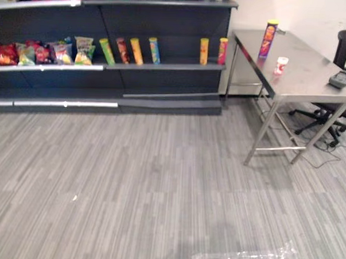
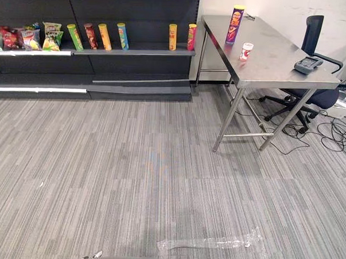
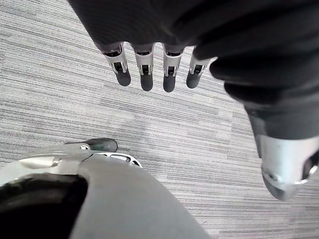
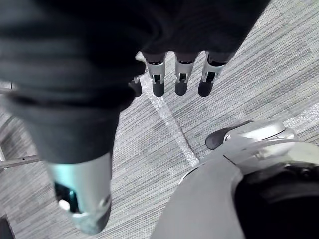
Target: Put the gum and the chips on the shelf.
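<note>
The chips can (image 2: 234,24) stood on the table (image 2: 279,68), the gum tub (image 2: 246,51) near it; both probably light, stiff, slippery, best gripped round the middle. Left robot hand (image 3: 145,69) and right robot hand (image 4: 180,79) hung released, well apart from the table

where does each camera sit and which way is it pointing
Left eye view: on the head, facing forward and down across the floor to the shelf and the table bearing the chips can and gum tub.
Right eye view: beside it, same scene.
Left wrist view: on the left wrist, looking down along the left hand, fingers straight, at floor.
Right wrist view: likewise along the right hand, over a clear plastic strip that both eye views share.
</note>
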{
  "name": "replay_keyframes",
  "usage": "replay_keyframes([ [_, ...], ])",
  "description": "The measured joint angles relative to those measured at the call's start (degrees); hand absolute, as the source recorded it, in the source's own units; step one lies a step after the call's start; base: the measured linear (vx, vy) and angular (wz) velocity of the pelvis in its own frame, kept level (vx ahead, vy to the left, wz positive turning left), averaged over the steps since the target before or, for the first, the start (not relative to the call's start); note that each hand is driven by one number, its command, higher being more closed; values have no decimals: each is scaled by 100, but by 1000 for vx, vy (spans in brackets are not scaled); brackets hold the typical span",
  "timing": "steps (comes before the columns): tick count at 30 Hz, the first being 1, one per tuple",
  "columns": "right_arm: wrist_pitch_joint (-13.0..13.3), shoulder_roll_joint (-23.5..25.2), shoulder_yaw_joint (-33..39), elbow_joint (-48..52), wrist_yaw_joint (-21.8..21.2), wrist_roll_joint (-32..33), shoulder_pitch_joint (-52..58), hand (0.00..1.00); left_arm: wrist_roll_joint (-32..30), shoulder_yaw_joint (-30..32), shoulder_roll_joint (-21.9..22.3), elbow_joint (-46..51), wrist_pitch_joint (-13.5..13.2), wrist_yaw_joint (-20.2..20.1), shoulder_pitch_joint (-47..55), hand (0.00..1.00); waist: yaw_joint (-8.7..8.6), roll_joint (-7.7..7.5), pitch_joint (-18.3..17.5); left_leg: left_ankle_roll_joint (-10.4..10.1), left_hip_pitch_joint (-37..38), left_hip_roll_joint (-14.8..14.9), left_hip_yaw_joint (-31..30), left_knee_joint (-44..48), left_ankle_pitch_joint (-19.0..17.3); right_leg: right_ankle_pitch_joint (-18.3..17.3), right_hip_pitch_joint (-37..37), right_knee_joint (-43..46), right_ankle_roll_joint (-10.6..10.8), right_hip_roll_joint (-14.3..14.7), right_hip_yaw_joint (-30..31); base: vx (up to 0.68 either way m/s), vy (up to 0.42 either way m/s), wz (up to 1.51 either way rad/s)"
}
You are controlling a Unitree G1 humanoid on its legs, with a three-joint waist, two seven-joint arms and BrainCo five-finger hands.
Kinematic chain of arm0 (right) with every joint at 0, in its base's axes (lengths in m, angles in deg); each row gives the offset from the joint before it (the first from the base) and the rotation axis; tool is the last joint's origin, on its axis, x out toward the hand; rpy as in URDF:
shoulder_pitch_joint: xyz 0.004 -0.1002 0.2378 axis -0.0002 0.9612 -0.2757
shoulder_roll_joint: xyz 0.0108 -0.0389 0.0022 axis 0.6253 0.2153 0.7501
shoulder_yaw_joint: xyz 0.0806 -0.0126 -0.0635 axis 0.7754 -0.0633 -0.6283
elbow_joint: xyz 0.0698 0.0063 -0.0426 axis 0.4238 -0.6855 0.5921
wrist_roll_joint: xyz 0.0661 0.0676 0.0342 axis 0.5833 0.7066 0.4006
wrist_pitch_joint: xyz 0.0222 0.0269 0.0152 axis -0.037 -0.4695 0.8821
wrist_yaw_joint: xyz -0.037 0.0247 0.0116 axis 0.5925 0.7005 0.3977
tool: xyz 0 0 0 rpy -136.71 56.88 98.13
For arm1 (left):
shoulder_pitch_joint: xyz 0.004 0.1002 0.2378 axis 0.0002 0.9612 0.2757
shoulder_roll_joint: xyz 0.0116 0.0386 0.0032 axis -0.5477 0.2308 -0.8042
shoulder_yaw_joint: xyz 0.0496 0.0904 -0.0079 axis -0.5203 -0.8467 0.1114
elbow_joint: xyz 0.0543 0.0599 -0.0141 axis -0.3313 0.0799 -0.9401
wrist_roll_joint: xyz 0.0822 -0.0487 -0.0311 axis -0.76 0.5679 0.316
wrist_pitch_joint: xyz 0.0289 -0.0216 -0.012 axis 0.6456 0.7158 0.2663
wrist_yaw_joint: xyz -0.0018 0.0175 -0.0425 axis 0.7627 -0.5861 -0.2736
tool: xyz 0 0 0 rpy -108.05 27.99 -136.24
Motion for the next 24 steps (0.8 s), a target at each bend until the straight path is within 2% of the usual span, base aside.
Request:
replay_keyframes([
  [6,7,37,178,-69,-2,3,-147,0,2,40,13,-2,-33,34,-35,0,6,7,108,-95,140,13,137,-7,-57,-22,130,-21,61,5,-7,36,-6,-3],
  [24,121,37,137,-99,26,11,-142,0,-2,23,17,-5,-44,56,-33,0,8,-31,138,-81,140,9,182,-61,-25,-37,151,-95,72,0,-53,-34,-32,-1],
])
